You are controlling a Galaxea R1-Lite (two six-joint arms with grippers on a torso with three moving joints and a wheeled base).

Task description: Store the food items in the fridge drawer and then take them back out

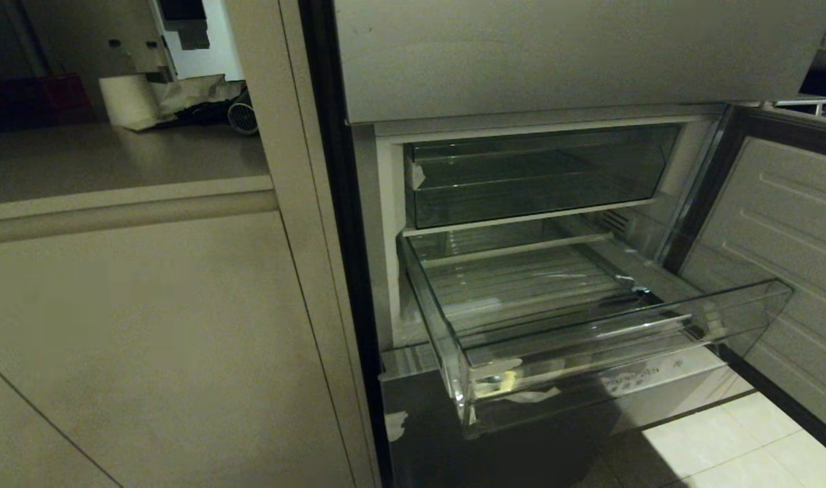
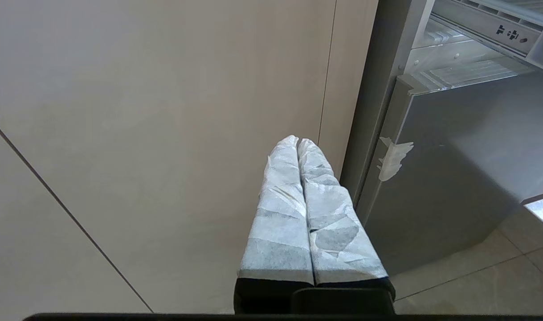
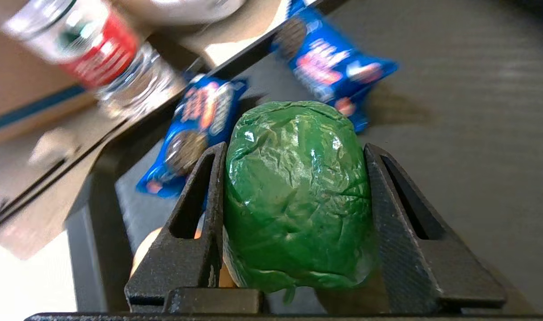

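Note:
A dark green, glossy, rounded food item (image 3: 293,196) sits between the black fingers of my right gripper (image 3: 295,149), which is shut on it and hangs above a dark surface; this gripper is outside the head view. The fridge drawer (image 1: 609,337), clear plastic with a ribbed floor, stands pulled out of the fridge with nothing in it. My left gripper (image 2: 298,141), with white-wrapped fingers pressed together, is parked low beside a beige cabinet front (image 2: 142,133), next to the fridge's grey lower panel (image 2: 449,169).
Under the right gripper lie two blue snack packets (image 3: 329,62) (image 3: 195,129), a clear bottle with a red label (image 3: 97,49) and an orange thing (image 3: 142,249) half hidden by a finger. A shorter clear compartment (image 1: 534,176) sits above the drawer. The fridge door (image 1: 785,230) stands open at right.

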